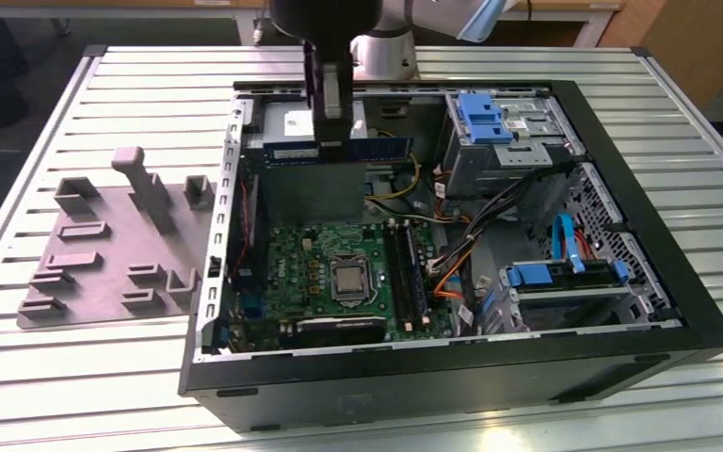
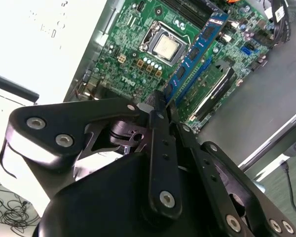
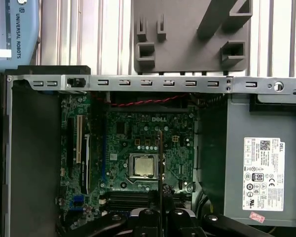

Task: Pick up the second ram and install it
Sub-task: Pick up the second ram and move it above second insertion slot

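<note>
Second wrist view: gripper (image 2: pixel 159 107), fingers closed on the ram (image 2: pixel 197 49), which hangs above the motherboard (image 2: pixel 130 64), clear of it. Exterior view: slots (image 1: pixel 407 271) run along the motherboard. Seating well likely needs the ram parallel to its slot and pressed evenly at both ends.
</note>
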Robot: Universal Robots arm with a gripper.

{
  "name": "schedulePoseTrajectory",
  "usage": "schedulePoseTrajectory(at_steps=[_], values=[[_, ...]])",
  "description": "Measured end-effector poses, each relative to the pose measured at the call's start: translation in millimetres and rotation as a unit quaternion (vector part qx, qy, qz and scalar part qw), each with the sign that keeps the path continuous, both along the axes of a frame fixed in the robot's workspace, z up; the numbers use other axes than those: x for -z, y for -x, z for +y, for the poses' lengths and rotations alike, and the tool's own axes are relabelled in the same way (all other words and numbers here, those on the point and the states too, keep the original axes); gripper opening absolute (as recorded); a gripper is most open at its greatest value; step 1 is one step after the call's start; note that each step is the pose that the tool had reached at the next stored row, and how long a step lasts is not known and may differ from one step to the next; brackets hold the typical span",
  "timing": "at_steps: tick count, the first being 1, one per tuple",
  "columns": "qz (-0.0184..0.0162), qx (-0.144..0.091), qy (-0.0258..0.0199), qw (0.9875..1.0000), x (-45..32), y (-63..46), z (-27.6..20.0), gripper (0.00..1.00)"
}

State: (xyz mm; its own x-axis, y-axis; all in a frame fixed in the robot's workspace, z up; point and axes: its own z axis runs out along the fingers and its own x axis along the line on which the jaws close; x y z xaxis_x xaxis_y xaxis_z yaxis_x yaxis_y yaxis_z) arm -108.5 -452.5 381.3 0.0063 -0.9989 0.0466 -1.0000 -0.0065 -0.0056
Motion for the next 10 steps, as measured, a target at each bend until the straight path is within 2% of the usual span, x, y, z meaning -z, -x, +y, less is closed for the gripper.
schedulePoseTrajectory(at_steps=[4, 10], values=[[0.0000, 0.000, 0.0000, 1.0000, 0.2, -5.9, 0.0, 0.14], [0.0000, 0.000, 0.0000, 1.0000, 0.3, -1.7, 0.0, 0.14]])
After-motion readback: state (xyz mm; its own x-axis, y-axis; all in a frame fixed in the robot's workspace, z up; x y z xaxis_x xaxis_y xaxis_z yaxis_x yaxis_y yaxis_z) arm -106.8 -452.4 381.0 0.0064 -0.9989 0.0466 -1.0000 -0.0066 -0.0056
